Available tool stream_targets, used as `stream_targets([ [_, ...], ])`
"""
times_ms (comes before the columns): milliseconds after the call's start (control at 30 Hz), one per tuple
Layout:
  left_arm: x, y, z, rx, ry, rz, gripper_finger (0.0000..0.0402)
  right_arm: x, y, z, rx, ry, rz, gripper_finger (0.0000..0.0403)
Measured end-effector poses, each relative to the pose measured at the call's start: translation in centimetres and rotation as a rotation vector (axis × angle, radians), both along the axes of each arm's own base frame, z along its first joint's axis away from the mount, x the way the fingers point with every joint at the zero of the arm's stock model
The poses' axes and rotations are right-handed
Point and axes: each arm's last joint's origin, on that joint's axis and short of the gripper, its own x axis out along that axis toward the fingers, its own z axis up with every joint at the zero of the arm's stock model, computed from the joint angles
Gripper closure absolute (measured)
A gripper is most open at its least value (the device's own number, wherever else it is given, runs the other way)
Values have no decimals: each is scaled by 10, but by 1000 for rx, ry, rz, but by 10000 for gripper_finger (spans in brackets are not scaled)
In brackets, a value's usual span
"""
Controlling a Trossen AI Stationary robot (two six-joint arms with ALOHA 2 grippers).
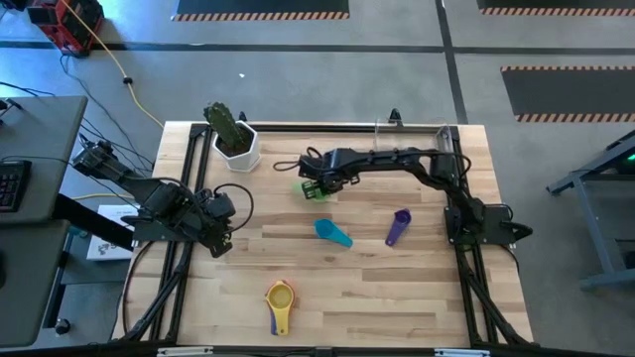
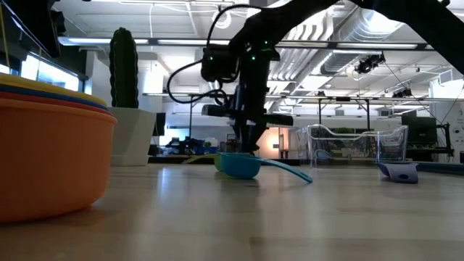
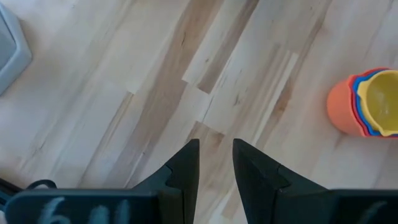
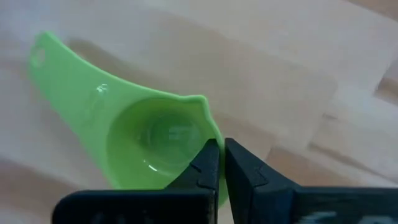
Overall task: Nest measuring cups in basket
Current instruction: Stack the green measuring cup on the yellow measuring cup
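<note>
My right gripper is shut on a green measuring cup at the table's far middle. A teal cup and a purple cup lie apart on the bare wood nearer the middle. A nested stack of orange, blue and yellow cups sits near the front edge. The clear basket stands toward the far right. My left gripper hangs open over bare wood at the table's left, with nothing between its fingers. My right gripper pinches the green cup's bowl wall at its rim, on the side away from the handle. One finger is inside the bowl and one outside. The fingers point steeply down from above. Whether the cup is clear of the table, I cannot tell.
A white pot with a green cactus stands at the far left of the table, close to the green cup. Black frame rails run along the table's edges.
</note>
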Motion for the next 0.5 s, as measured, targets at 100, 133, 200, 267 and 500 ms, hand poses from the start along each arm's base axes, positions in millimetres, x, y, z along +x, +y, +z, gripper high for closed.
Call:
stream_targets([
  [100,0,0,0,-2,1,1,314,3,14,9,-31,7,49,401],
  [133,0,0,0,-2,0,2,314,5,18,14,-43,4,70,401],
  [200,0,0,0,-3,0,3,314,8,27,23,-62,0,113,402],
  [267,0,0,0,-9,-2,16,314,13,34,32,-75,-30,155,402],
  [500,0,-1,0,-56,0,73,314,26,61,67,-135,-112,377,402],
])
